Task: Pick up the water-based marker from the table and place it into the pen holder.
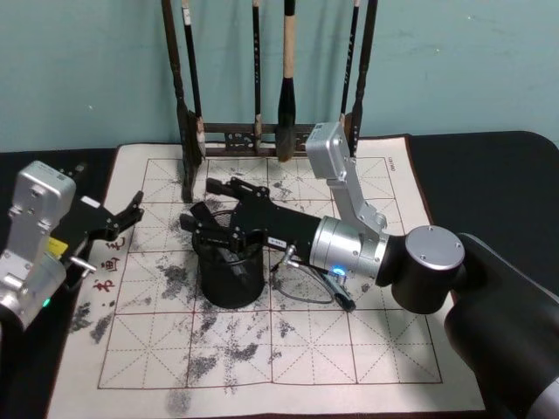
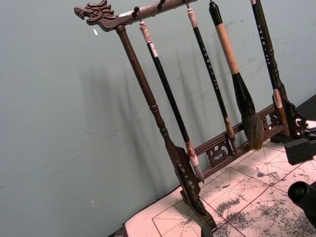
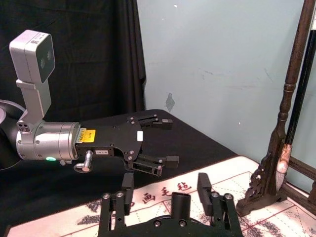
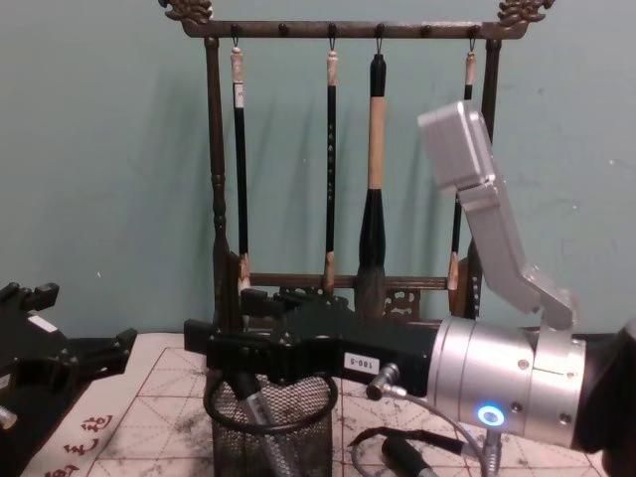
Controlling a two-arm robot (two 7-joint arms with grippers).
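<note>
The right gripper (image 1: 217, 225) hangs open just above the round black wire-mesh pen holder (image 1: 229, 286), the thin grey marker (image 4: 260, 422) leaning inside right below it; the left gripper (image 1: 131, 216) rests open nearby

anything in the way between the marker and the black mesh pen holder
Nothing visible: the grey marker already slants inside the round black wire-mesh pen holder, directly beneath the open right hand.

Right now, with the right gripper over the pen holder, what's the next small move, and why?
Probably lift the right gripper straight up: it is open above the pen holder, and the marker already leans inside the mesh, so it seems released.
</note>
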